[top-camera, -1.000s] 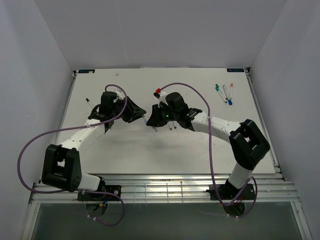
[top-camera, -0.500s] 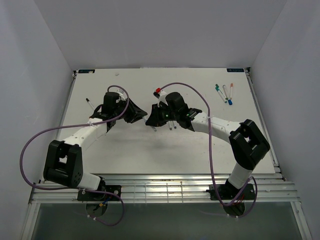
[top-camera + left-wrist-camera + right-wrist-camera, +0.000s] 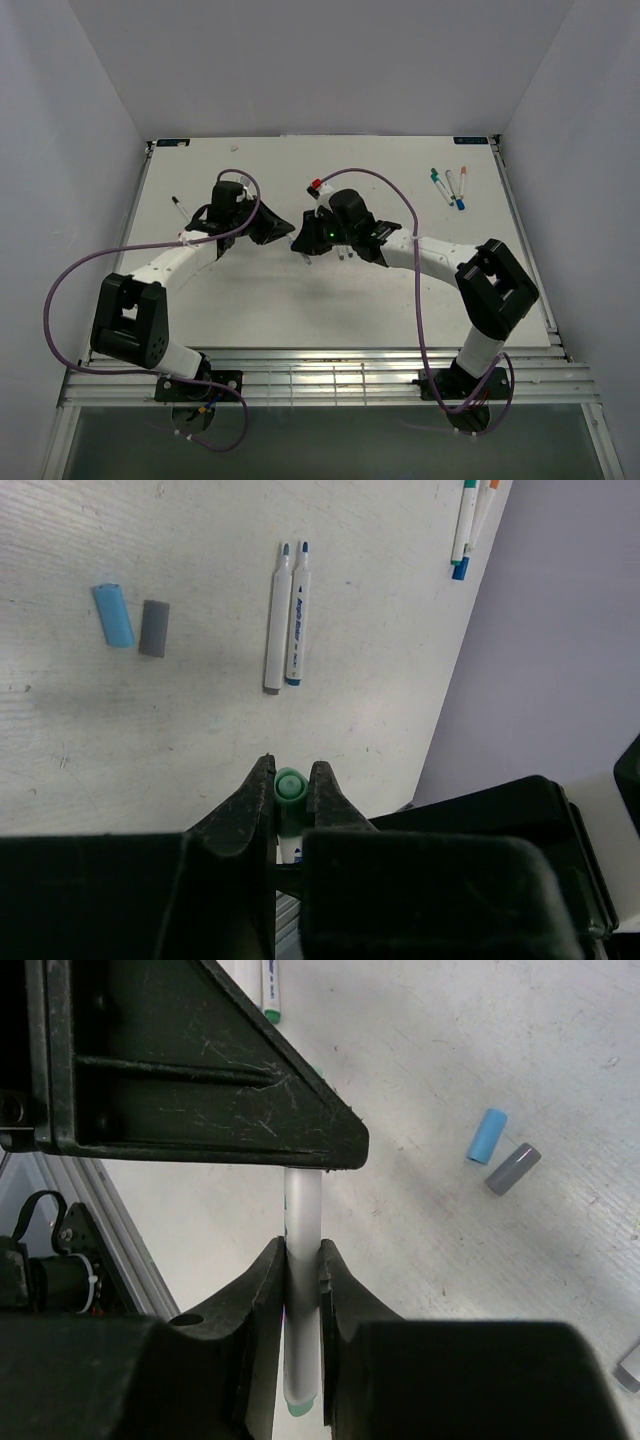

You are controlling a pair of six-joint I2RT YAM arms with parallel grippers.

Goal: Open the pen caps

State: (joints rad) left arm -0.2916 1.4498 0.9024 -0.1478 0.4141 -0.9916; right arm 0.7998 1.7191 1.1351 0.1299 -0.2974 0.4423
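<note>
The two grippers meet over the middle of the table, left gripper (image 3: 286,230) against right gripper (image 3: 304,238). In the left wrist view my left gripper (image 3: 291,771) is shut on the green pen cap (image 3: 290,784), and the white barrel (image 3: 289,848) runs down behind the jaws. My right gripper (image 3: 302,1251) is shut on the same pen's white barrel (image 3: 303,1210), whose green end (image 3: 303,1409) pokes out below. A loose blue cap (image 3: 113,614) and grey cap (image 3: 154,628) lie on the table beside two uncapped pens (image 3: 285,618).
Three capped pens (image 3: 450,185) lie at the back right. A red cable connector sits on the right wrist and a black-tipped pen (image 3: 179,208) lies at the far left. The left gripper's black body (image 3: 200,1060) fills the top of the right wrist view.
My left gripper has moved slightly right toward the right gripper and shut on the green cap. The right gripper has kept its grip on the barrel.
</note>
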